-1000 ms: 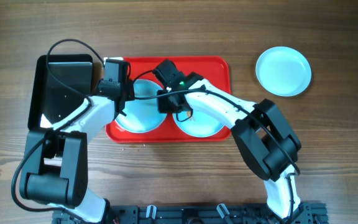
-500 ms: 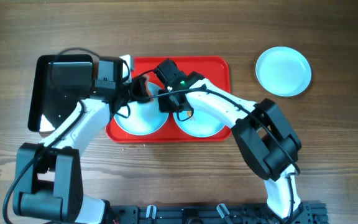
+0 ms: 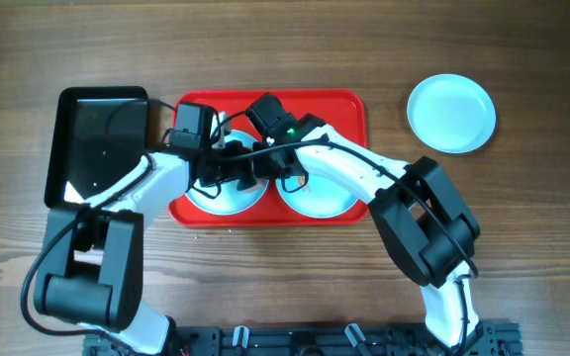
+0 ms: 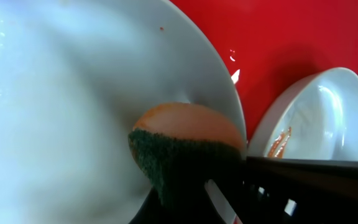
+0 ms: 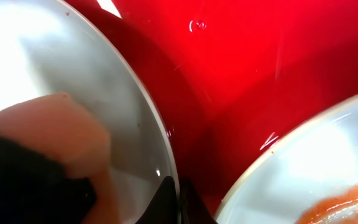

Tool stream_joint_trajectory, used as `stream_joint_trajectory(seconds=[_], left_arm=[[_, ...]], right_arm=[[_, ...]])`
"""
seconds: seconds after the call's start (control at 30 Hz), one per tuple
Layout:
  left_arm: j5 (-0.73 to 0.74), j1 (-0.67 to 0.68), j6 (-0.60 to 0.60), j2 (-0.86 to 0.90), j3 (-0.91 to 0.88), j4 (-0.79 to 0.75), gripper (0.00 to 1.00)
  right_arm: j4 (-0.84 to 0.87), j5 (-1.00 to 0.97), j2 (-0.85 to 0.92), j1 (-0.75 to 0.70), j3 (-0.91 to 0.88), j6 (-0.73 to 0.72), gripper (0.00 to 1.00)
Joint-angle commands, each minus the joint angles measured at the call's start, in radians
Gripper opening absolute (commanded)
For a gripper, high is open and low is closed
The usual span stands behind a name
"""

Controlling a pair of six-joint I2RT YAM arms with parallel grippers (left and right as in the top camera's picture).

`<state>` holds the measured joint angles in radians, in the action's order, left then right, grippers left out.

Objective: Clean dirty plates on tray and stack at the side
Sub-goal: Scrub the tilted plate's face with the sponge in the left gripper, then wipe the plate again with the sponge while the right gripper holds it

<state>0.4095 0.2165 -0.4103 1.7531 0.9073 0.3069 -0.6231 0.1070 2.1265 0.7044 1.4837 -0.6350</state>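
Note:
The red tray (image 3: 344, 114) holds two pale plates. My left gripper (image 3: 228, 166) is shut on an orange sponge with a green scrub side (image 4: 185, 143) and presses it onto the left plate (image 3: 221, 198), near its right rim in the left wrist view (image 4: 55, 112). My right gripper (image 3: 265, 166) is shut on that plate's rim, its fingertips (image 5: 166, 198) pinching the edge. The right plate (image 3: 315, 203) has an orange-red smear (image 4: 278, 143) that also shows in the right wrist view (image 5: 340, 208). A third plate (image 3: 451, 113) lies on the table at the far right, with no smear.
A smaller black glossy tray (image 3: 97, 143) lies left of the red tray, not touching it. Both arms cross over the red tray's middle. The wooden table (image 3: 522, 227) surrounds everything.
My left arm has moved the sponge across the left plate towards its right rim. The right arm has held still on the rim.

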Motion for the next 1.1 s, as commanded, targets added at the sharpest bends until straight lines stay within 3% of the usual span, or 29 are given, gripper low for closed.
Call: stream_joint_trajectory(seconds=[0.0, 0.2, 0.6, 0.73, 0.87, 1.0, 1.07], left_arm=[[-0.149, 0.006, -0.015, 0.02, 0.0, 0.006, 0.04], [-0.508, -0.013, 0.052, 0.02, 0.0, 0.096, 0.04], [-0.885, -0.057, 0.175, 0.02, 0.012, 0.117, 0.04], [-0.84, -0.055, 0.167, 0.016, 0.064, 0.177, 0.04], [-0.609, -0.041, 0.167, -0.036, 0.137, 0.264, 0.04], [-0.277, -0.018, 0.167, -0.11, 0.147, 0.234, 0.04], [-0.206, -0.006, 0.167, -0.107, 0.146, 0.224, 0.04]], right_arm=[[-0.008, -0.035, 0.026, -0.001, -0.005, 0.006, 0.04], [-0.017, -0.036, 0.026, -0.001, -0.005, 0.006, 0.04], [-0.017, -0.036, 0.026, -0.001, -0.005, 0.006, 0.04], [-0.018, -0.037, 0.026, -0.001, -0.005, 0.007, 0.04], [-0.015, -0.04, 0.026, -0.001, -0.005, 0.006, 0.04], [-0.014, -0.04, 0.026, -0.001, -0.005, 0.006, 0.04], [-0.014, -0.04, 0.026, -0.001, -0.005, 0.006, 0.04]])
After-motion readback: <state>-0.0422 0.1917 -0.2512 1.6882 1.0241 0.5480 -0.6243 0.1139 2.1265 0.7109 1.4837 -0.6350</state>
